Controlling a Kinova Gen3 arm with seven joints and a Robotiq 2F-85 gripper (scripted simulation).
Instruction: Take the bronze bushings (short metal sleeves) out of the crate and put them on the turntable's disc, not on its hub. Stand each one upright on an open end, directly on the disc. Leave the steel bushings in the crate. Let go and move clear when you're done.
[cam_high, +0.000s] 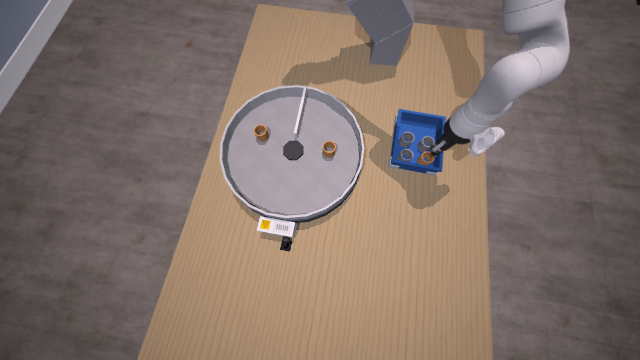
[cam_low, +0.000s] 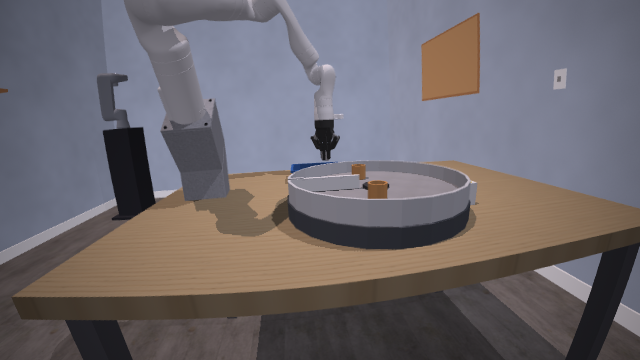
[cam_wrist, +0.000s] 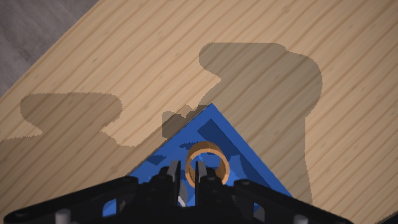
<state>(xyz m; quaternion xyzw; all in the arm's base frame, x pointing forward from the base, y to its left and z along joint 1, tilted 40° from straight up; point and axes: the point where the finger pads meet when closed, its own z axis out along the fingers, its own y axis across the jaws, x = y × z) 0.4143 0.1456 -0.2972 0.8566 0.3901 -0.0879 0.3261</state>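
Observation:
The blue crate (cam_high: 419, 141) stands right of the turntable (cam_high: 292, 152). It holds one bronze bushing (cam_high: 426, 158) at its near right corner and three steel bushings (cam_high: 408, 137). My gripper (cam_high: 437, 148) hangs just above the bronze bushing. In the wrist view my fingers stand nearly shut with a narrow gap, nothing between them, over the left wall of the bronze ring (cam_wrist: 207, 162). Two bronze bushings (cam_high: 261, 132) (cam_high: 329, 148) stand upright on the grey disc, left and right of the dark hub (cam_high: 293, 150). In the exterior view the gripper (cam_low: 325, 156) is just above the crate's rim.
The turntable has a raised rim and a white bar (cam_high: 300, 111) running from the hub to the far rim. A label plate (cam_high: 276, 226) sits at its near side. The grey robot base (cam_high: 385, 30) stands at the table's far end.

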